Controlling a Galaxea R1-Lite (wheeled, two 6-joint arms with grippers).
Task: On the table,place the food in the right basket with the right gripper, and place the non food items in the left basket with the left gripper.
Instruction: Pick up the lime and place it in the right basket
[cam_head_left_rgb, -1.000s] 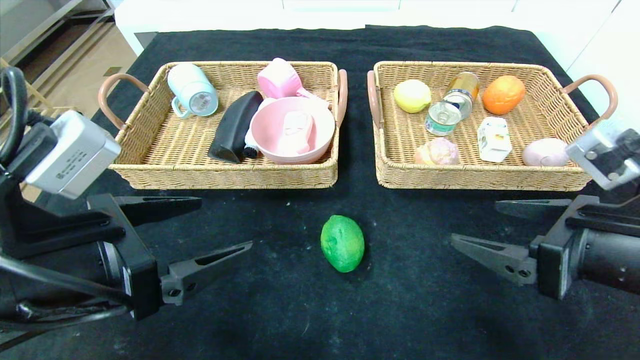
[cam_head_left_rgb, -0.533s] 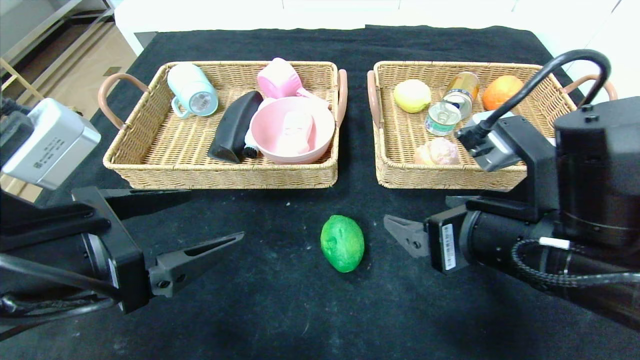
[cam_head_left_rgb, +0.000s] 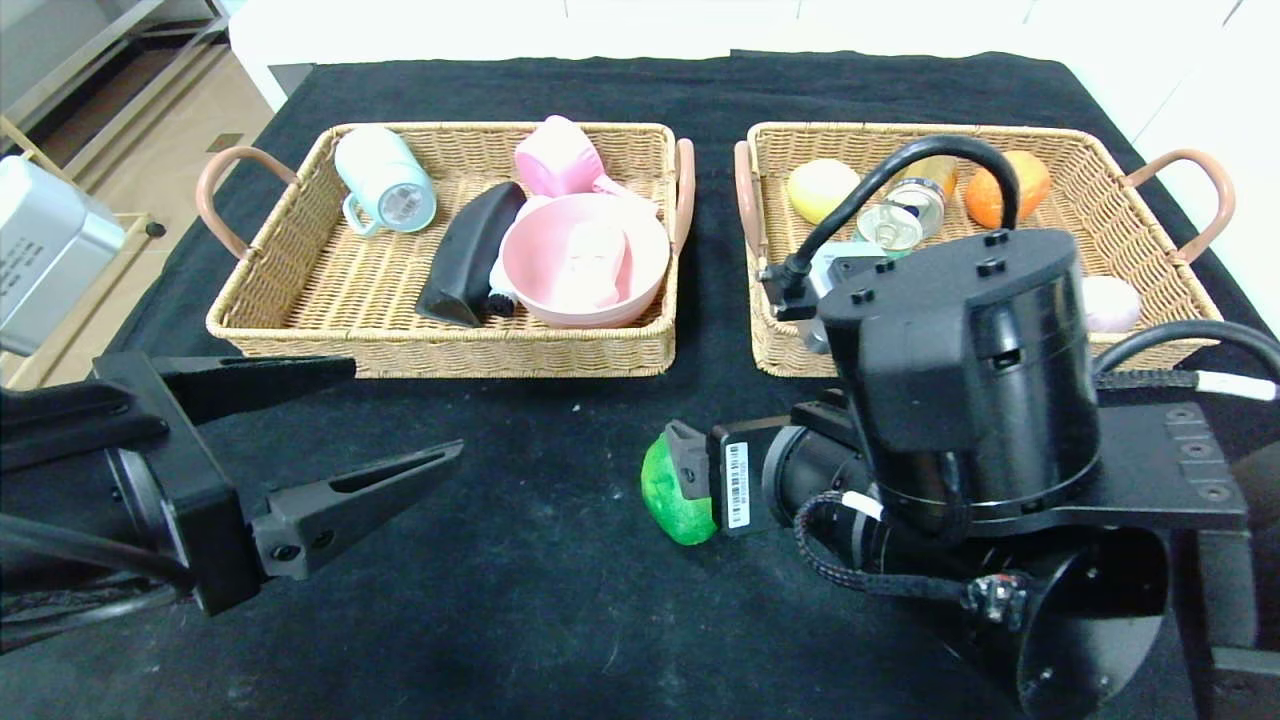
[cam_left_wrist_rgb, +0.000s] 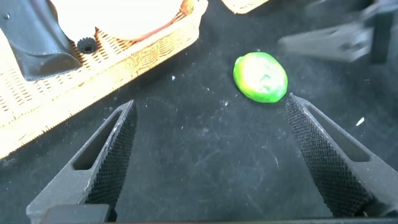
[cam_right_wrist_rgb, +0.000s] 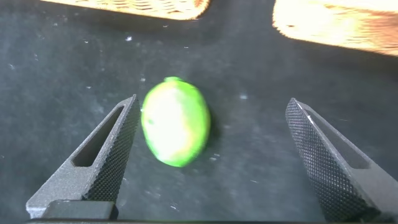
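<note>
Now reaching over lime (cam_head_left_rgb: 672, 500), right gripper (cam_right_wrist_rgb: 211, 155) gaping, fruit between jaws; left gripper (cam_head_left_rgb: 300, 440) idling open nearby. No writing legible.

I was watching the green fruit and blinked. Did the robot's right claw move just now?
Yes. The right gripper swung leftward from beside the right basket and now stands open around the green fruit on the table.

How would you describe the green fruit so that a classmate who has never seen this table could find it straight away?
Start at the black-draped table and its two wicker baskets, then look to the bare cloth in front of the gap between them. There lies the green lemon-shaped fruit, between the open fingers of the right gripper. It is the only item lying outside the baskets.
</note>
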